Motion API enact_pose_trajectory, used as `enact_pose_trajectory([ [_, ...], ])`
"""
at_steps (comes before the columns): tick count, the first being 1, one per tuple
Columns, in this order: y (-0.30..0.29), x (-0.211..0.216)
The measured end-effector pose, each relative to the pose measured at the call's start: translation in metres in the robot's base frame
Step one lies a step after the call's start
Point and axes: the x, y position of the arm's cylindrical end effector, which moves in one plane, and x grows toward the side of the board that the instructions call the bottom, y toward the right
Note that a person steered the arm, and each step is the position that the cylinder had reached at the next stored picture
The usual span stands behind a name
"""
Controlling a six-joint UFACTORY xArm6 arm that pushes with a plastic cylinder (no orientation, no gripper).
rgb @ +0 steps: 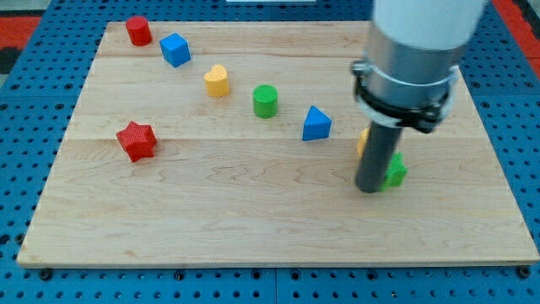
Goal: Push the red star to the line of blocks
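Observation:
The red star [137,139] lies at the view's left on the wooden board [253,219], below and apart from a diagonal line of blocks. The line runs from the view's top left to the right: a red cylinder [138,30], a blue cube [175,49], a yellow heart [217,80], a green cylinder [265,100], a blue triangle [316,123], a yellow block [363,140] partly hidden by the rod, and a green star [395,171]. My tip [370,189] stands on the board against the green star's left side, far right of the red star.
The white and grey arm body [413,51] hangs over the board's upper right. The board lies on a blue perforated table [25,127] with red strips at the top corners.

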Motion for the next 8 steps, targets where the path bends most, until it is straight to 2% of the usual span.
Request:
enact_pose_trajectory([
  [1, 0.044, 0.002],
  [2, 0.03, 0.043],
  [3, -0.03, 0.094],
  [4, -0.184, 0.094],
  [5, -0.317, 0.05],
  [6, -0.434, -0.018],
  [7, -0.43, -0.038],
  [8, -0.374, -0.056],
])
